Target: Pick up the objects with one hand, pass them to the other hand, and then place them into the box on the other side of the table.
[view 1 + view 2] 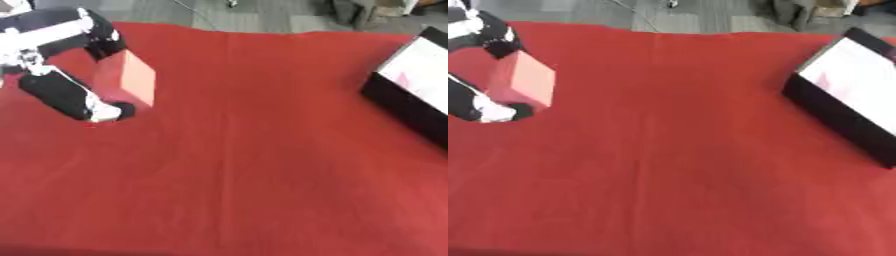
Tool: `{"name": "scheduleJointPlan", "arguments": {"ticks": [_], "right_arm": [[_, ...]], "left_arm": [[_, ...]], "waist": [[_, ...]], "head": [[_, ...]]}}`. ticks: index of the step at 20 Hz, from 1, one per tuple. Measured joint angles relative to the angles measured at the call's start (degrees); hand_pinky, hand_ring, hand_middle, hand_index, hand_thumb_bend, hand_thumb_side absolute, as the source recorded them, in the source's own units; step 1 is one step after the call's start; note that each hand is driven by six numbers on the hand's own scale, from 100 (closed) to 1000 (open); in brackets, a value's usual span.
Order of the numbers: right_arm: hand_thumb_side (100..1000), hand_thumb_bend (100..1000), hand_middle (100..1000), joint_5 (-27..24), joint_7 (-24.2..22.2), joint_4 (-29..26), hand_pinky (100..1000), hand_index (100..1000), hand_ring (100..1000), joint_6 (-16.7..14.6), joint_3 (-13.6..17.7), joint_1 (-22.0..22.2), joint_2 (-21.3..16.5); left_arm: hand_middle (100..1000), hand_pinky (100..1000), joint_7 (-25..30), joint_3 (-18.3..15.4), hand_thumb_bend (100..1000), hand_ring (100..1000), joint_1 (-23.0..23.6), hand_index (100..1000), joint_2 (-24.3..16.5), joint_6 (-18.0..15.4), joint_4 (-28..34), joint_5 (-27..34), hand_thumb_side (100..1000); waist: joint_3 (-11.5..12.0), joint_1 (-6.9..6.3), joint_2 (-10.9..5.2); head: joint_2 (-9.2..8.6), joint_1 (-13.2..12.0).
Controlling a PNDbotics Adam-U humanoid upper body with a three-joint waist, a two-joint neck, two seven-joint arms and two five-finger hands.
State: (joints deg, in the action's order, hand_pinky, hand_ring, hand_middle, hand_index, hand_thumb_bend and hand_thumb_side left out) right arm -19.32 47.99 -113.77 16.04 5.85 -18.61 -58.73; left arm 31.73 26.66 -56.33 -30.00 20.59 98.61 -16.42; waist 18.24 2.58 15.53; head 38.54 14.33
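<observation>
Left eye view: pink block (pixel 127 80) between left hand's (pixel 74 65) fingers (pixel 101 37)

Both eye views look steeply down from the head onto the red table (pixel 262 165), floor strip at the far edge. The right eye sits slightly rightward, showing more of the box (pixel 846 95); they share nearly everything.
</observation>
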Motion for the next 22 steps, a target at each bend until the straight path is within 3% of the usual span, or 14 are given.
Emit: {"name": "scheduleJointPlan", "arguments": {"ticks": [5,11,22], "right_arm": [[324,100,858,1.1,-3.9,0.0,734,732,639,3.0,-2.8,-3.9,0.0],[329,100,863,4.4,-14.8,0.0,748,747,654,6.7,-5.6,-10.0,0.5],[327,100,884,12.1,-33.9,0.0,773,781,697,12.4,-14.8,-19.7,7.6]], "left_arm": [[553,734,-5.2,0.0,100,629,0.8,474,5.4,-2.7,0.1,0.6,100],[546,726,-9.4,0.1,100,621,2.1,468,11.1,-6.8,-1.2,-2.1,100],[536,713,-15.7,0.2,100,611,4.7,460,19.1,-13.0,-5.5,-4.3,114]], "waist": [[0.1,0.68,-0.25],[-0.2,1.08,-0.44],[-1.0,1.95,-1.07]], "head": [[-0.29,1.2],[-0.38,1.5],[0.13,2.2]]}}
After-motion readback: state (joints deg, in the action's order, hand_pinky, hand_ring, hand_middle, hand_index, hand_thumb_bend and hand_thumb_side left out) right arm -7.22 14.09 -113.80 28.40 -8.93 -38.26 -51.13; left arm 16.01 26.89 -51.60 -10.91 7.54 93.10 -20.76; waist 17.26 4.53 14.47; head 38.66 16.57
